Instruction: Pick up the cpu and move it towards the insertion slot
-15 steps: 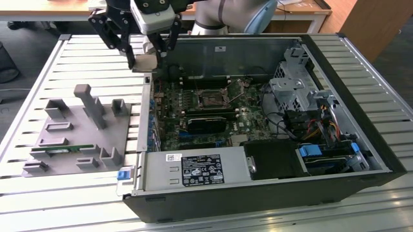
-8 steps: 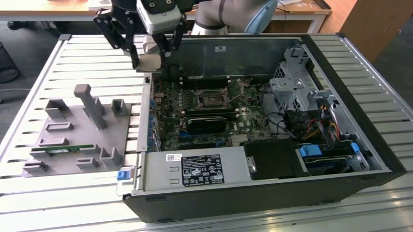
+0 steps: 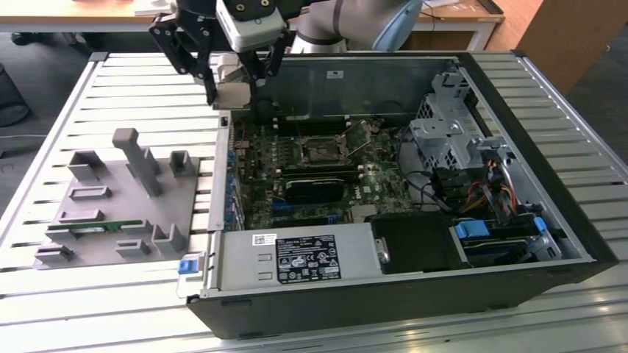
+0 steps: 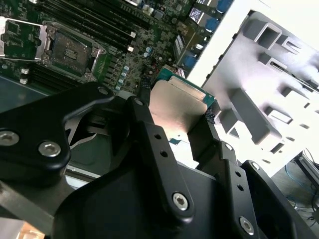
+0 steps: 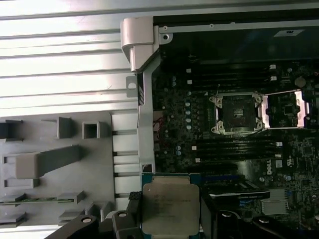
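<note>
Exterior view first: the gripper (image 3: 234, 92) hangs above the open computer case's (image 3: 549, 243) rim, on the exterior view's left, fingers clamped on the cpu (image 3: 232, 96). The insertion slot (image 3: 321, 151) lies on the motherboard (image 3: 257, 165), well apart from it, frame open. A grey fixture tray (image 3: 118, 198) sits outside the case.

Second wrist view: black fingers (image 4: 149, 134) grip the cpu (image 4: 177, 107) by its edges, well away from the slot (image 4: 70, 50).

First wrist view: the cpu (image 5: 170, 205) hangs near the case wall (image 5: 142, 94); the slot (image 5: 237, 113) is well off. A thin edge hold could slip, I reckon, or the chip clip that wall.
</note>
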You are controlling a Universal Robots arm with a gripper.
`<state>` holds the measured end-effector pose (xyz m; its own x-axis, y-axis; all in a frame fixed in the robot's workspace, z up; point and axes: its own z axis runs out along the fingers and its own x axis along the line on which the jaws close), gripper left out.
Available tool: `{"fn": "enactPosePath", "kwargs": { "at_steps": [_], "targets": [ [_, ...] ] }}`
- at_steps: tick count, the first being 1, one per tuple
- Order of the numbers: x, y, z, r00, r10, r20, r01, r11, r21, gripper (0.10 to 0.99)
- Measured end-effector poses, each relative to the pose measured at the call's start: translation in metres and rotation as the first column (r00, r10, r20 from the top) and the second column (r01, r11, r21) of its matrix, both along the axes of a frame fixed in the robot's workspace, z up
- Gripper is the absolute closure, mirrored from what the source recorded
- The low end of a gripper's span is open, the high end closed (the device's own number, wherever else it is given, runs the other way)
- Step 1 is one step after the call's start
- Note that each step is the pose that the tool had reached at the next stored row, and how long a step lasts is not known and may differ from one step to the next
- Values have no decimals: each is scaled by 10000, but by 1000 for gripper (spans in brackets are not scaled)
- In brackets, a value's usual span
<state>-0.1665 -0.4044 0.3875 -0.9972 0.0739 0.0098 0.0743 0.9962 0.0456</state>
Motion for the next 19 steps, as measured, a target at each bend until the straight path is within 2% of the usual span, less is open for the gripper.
{"fn": "enactPosePath", "kwargs": {
  "at_steps": [19],
  "targets": [
    [207, 0, 0, 10000, 0, 0, 0, 10000, 0, 537]
  ]
}}
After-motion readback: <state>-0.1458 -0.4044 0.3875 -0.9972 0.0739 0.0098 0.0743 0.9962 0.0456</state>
